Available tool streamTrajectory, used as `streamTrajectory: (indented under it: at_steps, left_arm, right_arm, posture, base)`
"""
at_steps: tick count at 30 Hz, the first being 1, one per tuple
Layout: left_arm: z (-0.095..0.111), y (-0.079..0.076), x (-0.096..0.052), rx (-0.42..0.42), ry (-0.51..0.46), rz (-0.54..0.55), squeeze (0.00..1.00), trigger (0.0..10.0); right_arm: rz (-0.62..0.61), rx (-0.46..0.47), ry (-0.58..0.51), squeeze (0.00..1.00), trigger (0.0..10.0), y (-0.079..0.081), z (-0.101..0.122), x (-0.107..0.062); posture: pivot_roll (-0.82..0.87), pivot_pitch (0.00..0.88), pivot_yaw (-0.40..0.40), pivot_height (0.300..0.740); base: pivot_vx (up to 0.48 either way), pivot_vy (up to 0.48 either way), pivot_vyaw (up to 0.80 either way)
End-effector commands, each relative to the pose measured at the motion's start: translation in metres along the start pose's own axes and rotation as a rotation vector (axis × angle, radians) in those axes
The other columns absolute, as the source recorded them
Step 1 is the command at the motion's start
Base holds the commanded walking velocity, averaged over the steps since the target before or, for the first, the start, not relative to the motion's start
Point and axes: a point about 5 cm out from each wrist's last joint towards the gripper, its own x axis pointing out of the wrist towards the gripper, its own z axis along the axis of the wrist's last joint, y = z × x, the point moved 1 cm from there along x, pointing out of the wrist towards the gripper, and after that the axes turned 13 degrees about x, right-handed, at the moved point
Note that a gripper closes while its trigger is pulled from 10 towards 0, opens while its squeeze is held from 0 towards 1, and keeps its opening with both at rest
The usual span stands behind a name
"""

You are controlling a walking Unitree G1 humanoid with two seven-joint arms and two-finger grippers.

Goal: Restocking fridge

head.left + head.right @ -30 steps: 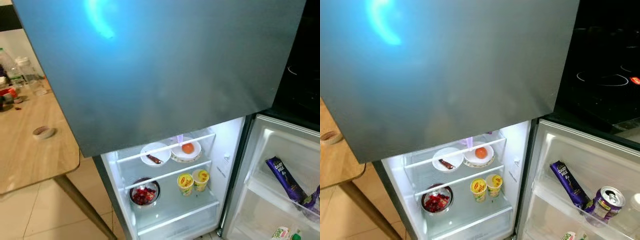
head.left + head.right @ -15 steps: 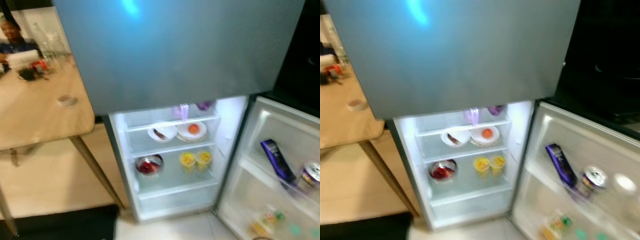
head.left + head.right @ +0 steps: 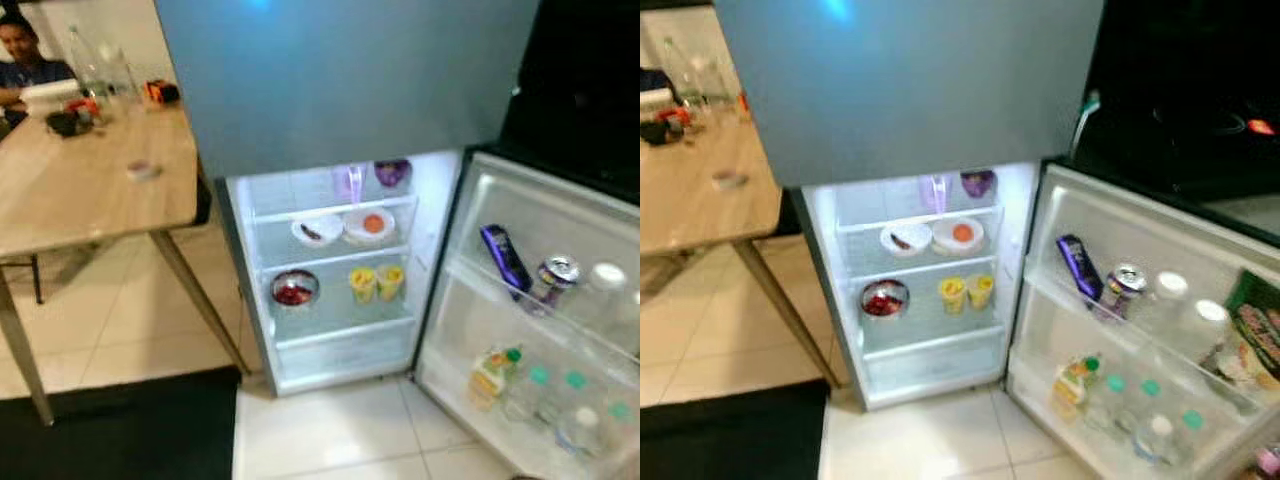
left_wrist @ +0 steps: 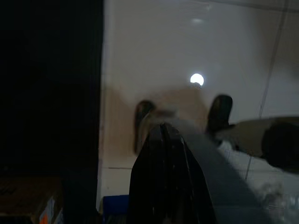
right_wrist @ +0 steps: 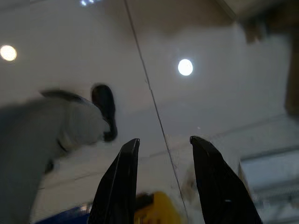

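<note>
The grey two-door fridge [image 3: 340,80] stands straight ahead with its lower compartment lit and its lower door [image 3: 540,330] swung wide to the right; the upper door is shut.

Far left, a pale wooden worktop [image 3: 80,190] carries bottles and small clutter, with a person seated at its far end. Its slanted leg [image 3: 195,300] runs down close beside the fridge's left wall, so an approach from that side could, I judge, clip it.

Inside the fridge, the middle glass shelf holds a white plate with a dark strip on it [image 3: 317,230] beside a patterned plate bearing an orange fruit [image 3: 370,224]. Below them sit a steel bowl of red food [image 3: 294,290] and two yellow cups [image 3: 376,282], just beside each other. These stand back from the shelf fronts, but anything pushed in carelessly might shove them back or tip a cup.

On the open door, a purple wrapped bar [image 3: 504,256] leans beside a drink can [image 3: 553,275], with bottles in the rack below. That door juts into the walking path; brushing it could rattle the can loose.

The left pincer [image 4: 163,135] hangs over the pale floor tiles, fingers pressed together and empty. The right pincer [image 5: 161,149] hangs likewise, fingers spread, holding nothing. Neither carries stock, so a blurred view while walking may spoil the aim.
</note>
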Motion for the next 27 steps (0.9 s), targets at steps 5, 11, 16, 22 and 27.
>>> streamTrajectory:
  at_steps: [5, 11, 16, 22, 27]
  left_arm:
    - [-0.005, 0.0018, -0.0014, 0.005, 0.011, -0.002, 0.0, 10.0]
    - [-0.0062, -0.0007, -0.0013, 0.005, 0.013, -0.01, 0.0, 10.0]
    - [-0.0046, -0.0033, -0.0007, 0.012, 0.006, -0.027, 0.0, 10.0]
    - [-0.0024, -0.0045, -0.0002, 0.016, 0.001, -0.039, 0.0, 10.0]
    - [-0.0017, -0.0035, -0.0002, 0.015, 0.0, -0.037, 0.0, 10.0]
  right_arm:
    - [0.007, 0.006, 0.005, 0.0, 10.0, 0.0021, -0.0023, 0.0002]
    - [0.006, 0.008, 0.006, 0.0, 10.0, 0.0014, -0.0028, 0.0]
    - [0.009, 0.003, 0.008, 0.0, 10.0, 0.0018, -0.003, 0.0001]
    - [0.022, 0.009, 0.014, 0.0, 10.0, 0.0033, -0.0022, 0.0003]
    - [0.034, 0.01, 0.024, 0.0, 10.0, 0.0051, -0.0022, 0.0007]
  posture:
    - [-0.12, 0.0, 0.017, 0.74]
    - [-0.12, 0.0, 0.016, 0.74]
    - [-0.12, 0.0, 0.017, 0.74]
    - [-0.12, 0.0, 0.02, 0.74]
    - [-0.12, 0.0, 0.022, 0.74]
  base:
    - [0.0, 0.0, 0.0]
    - [0.0, 0.0, 0.0]
    - [0.0, 0.0, 0.0]
    - [0.0, -0.243, -0.26]
    - [0.0, -0.353, -0.77]
